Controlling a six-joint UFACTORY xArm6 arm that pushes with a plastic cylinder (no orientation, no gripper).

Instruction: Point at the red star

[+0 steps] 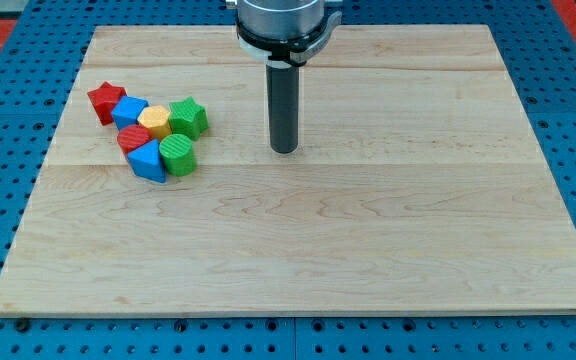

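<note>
The red star lies near the table's left edge, toward the view's top, at the upper-left end of a tight cluster of 7 blocks. My tip rests on the table well to the star's right, touching no block. No end effector exists here, only a rod.

Just right of the star sits a blue block, then a yellow block and a green star. Below and right of the star lie a red block, a blue block and a green block.

The tool stands upright on the wooden table, above the middle, with its end well to the right of the blocks. All blocks sit in one tight group at the view's left: the red star at the top left, then a blue block, a yellow block, a green star, a red block, a second blue block and a green block.
</note>
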